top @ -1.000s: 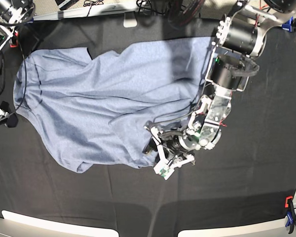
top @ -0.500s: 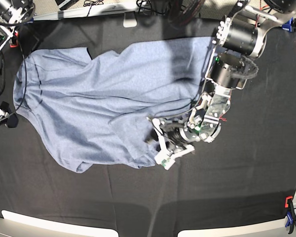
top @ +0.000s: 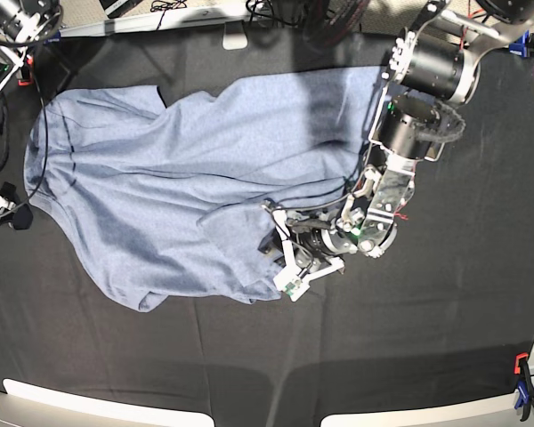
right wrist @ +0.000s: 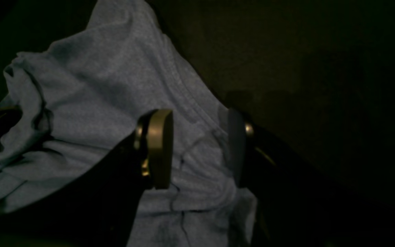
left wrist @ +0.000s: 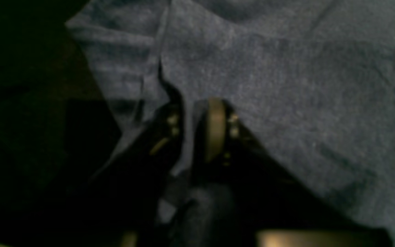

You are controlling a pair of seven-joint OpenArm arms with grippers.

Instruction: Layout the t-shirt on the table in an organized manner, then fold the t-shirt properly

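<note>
The t-shirt lies spread but rumpled across the left and middle of the black tabletop, its plain blue-grey side up, with creases running across it and one corner folded back over itself near the lower right edge; the left claw sits low at that folded corner, and the left wrist view shows its jaws nearly closed, pinching a thin fold of the t-shirt between them; in the right wrist view the right claw has its jaws well apart, hovering empty well above the fabric; its fingertips lie over the cloth, the other at the shirt's edge beside bare tabletop.
</note>
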